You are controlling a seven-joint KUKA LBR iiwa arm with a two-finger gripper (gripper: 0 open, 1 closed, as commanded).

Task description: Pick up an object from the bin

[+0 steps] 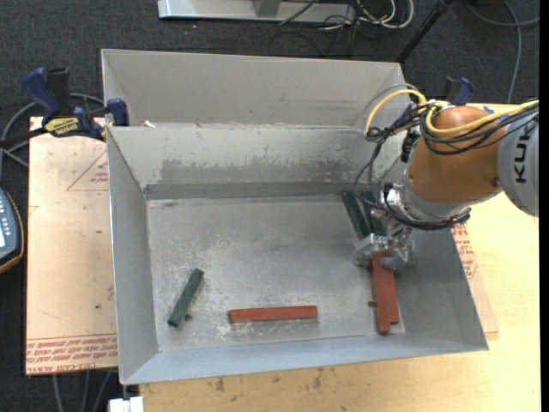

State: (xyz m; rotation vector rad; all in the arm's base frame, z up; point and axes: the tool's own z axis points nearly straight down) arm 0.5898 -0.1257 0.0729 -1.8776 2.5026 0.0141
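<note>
My gripper (384,253) is low over the right side of the bin floor, open. Its fingers stand on either side of the upper end of a red flat bar (386,300), which lies lengthwise toward the front right corner. Just behind the gripper, a dark green bar (357,215) lies close to the back right of the floor.
A second red bar (273,314) lies crosswise near the front wall at the middle. Another dark green bar (185,298) lies tilted at the front left. The arm, with its orange cover and cables, leans in over the right wall.
</note>
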